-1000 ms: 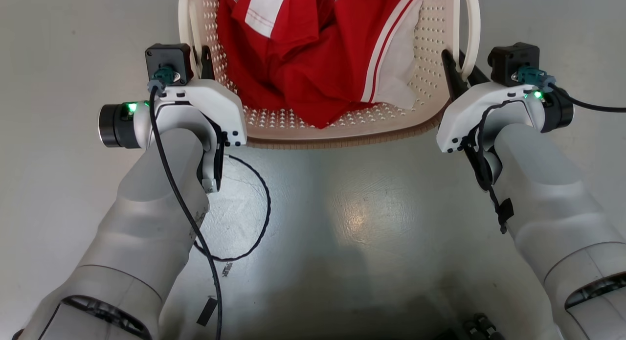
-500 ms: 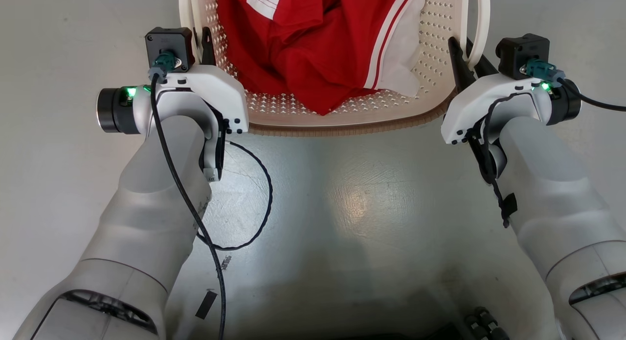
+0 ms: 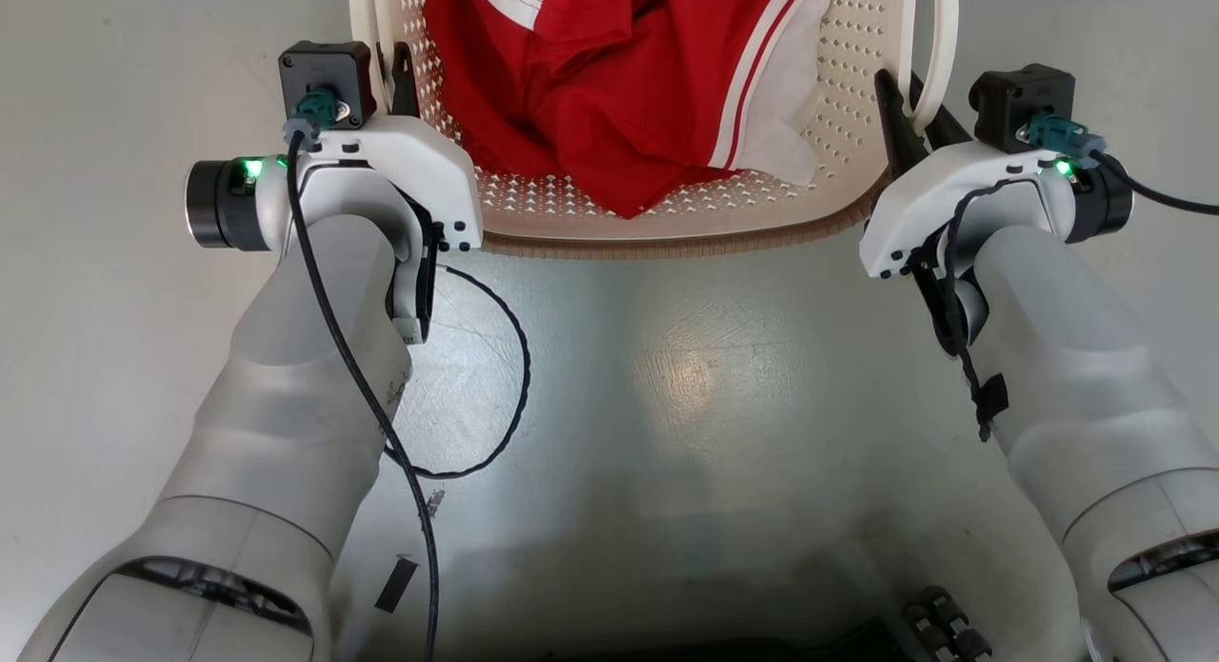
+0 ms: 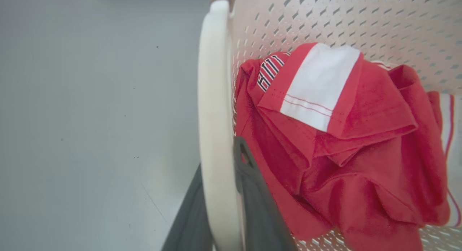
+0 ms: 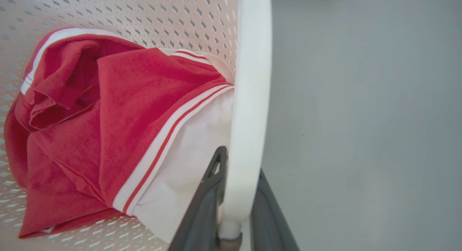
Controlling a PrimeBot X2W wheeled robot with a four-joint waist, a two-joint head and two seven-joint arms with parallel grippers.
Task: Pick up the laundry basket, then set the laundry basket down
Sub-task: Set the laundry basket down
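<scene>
Two hands: both are clamped shut, one on each side handle, so you've got it from both sides.
left hand (image 3: pixel 398 76): dark fingers pinched around the white left handle (image 4: pixel 213 110), one finger on the inner side, one on the outer.
right hand (image 3: pixel 909 110): same deal, closed tight on the right handle (image 5: pixel 252 81).
laundry basket (image 3: pixel 667 248): right in front of you between the two forearms, above the grey floor (image 3: pixel 686 386). I can't tell if its bottom is touching the floor or not.
load: one red-and-white shirt (image 3: pixel 609 90) bunched up inside, so I'd guess it's pretty light.
feel: perforated plastic walls, probably a bit flexy. The handles look smooth and thin, so they might slide or pivot in your fingers.
where to hold: the handles are the obvious spot. You look to be gripping toward the near end of each loop, so the far end may want to sag.
watch out: keep both hands level or it tips and the shirt shifts.
</scene>
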